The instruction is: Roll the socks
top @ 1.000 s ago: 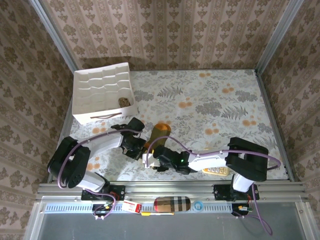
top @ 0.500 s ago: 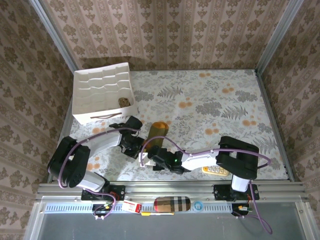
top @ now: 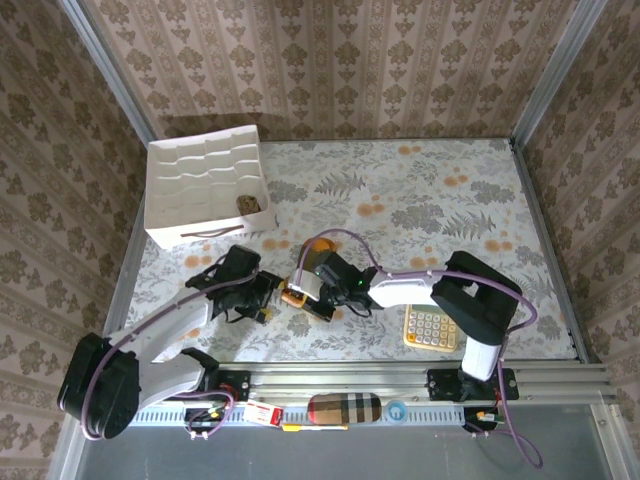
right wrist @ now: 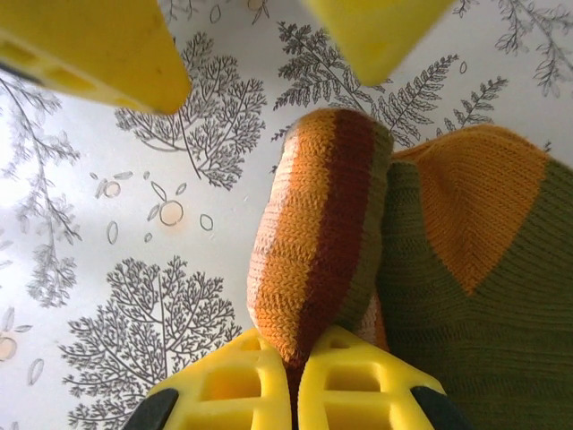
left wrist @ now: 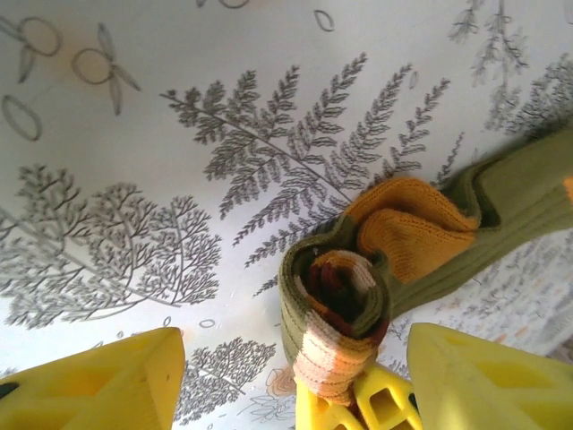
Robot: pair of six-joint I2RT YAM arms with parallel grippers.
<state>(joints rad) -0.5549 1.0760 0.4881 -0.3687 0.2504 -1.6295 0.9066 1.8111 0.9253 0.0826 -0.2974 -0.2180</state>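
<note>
I could read nothing on the table or rig. The red-and-white label (top: 262, 413) on the front rail was too small for me to make out, and the keys of the calculator (top: 431, 327) showed me no legible digits.

Sock (left wrist: 385, 260): knit cloth, matt, slightly fuzzy. Fine ribs on olive pt, coarser loops on orange/brown stripes.
Left fingers (left wrist: 98, 385) & right fingers (right wrist: 260, 376): yellow plastic, smooth, faint sheen. Right ones have moulded open cells.
Worktop (top: 450, 180): smooth printed sheet, matt.
Box (top: 170, 222), far-left corner: white card or paper, matt.
Rail (top: 350, 376), near edge: bare metal, brushed look, dull shine.
Walls (top: 330, 60): patterned wallpaper, matt.
</note>
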